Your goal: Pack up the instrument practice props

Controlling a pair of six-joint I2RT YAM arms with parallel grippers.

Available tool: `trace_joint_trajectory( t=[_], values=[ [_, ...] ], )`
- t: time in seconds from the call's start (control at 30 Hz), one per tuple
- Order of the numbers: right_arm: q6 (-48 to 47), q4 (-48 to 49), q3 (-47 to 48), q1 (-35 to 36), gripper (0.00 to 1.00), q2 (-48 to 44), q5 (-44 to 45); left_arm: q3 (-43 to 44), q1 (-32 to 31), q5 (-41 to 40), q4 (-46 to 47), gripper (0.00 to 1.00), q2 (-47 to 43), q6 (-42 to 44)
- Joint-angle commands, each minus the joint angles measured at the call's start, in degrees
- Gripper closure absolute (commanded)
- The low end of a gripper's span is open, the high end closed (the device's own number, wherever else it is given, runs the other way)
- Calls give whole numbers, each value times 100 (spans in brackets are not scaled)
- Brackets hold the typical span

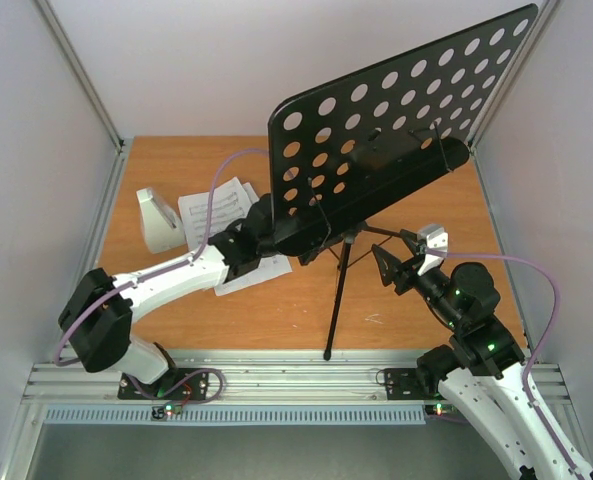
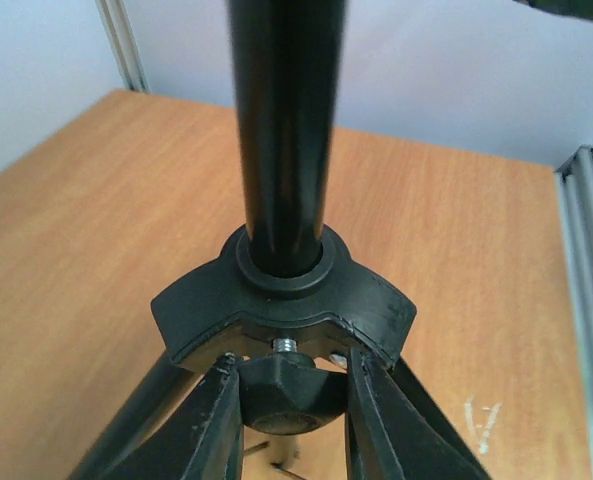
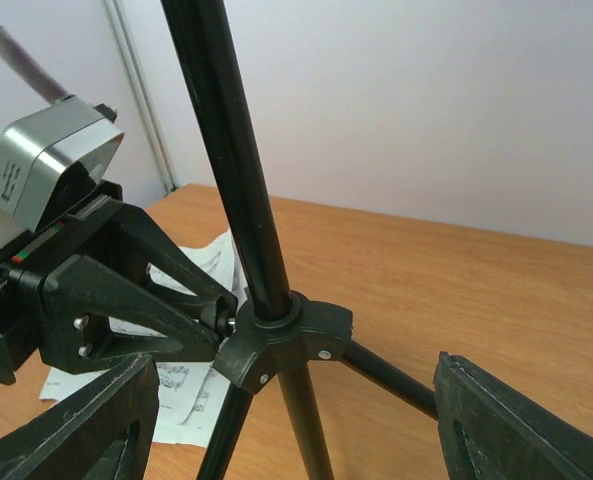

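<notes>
The black music stand stands mid-table, its perforated desk [image 1: 396, 130] tilted over its tripod legs [image 1: 334, 310]. My left gripper [image 2: 288, 410] reaches under the desk and is shut on the black clamp knob [image 2: 284, 392] at the tripod hub [image 2: 286, 305]. It also shows in the right wrist view [image 3: 201, 315]. My right gripper [image 3: 296, 425] is wide open and empty, just right of the hub [image 3: 288, 342], with a leg between its fingers. White sheet-music pages [image 1: 219, 203] and the pale grey metronome [image 1: 159, 218] lie at the back left. The clear cover is not in view.
Grey walls and aluminium posts [image 1: 81, 75] close in the wooden table [image 1: 276, 305] on three sides. An aluminium rail [image 1: 276, 380] runs along the near edge. The stand's desk hides much of the table's back right.
</notes>
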Motion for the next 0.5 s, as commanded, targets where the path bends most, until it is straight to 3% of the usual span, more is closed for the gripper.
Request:
trace_joint_trajectory(
  t=[0.0,0.2,0.47],
  values=[
    [60,-65,175,34,24,-88,41,333,352,591,-28,85,74,-1423],
    [98,-50,192,35,24,-83,22,972,641,848,-1215,88,326,-3148],
    [155,-39,201,32,23,-61,36,1061,764,1481,-1091,86,397,-4429]
  ],
)
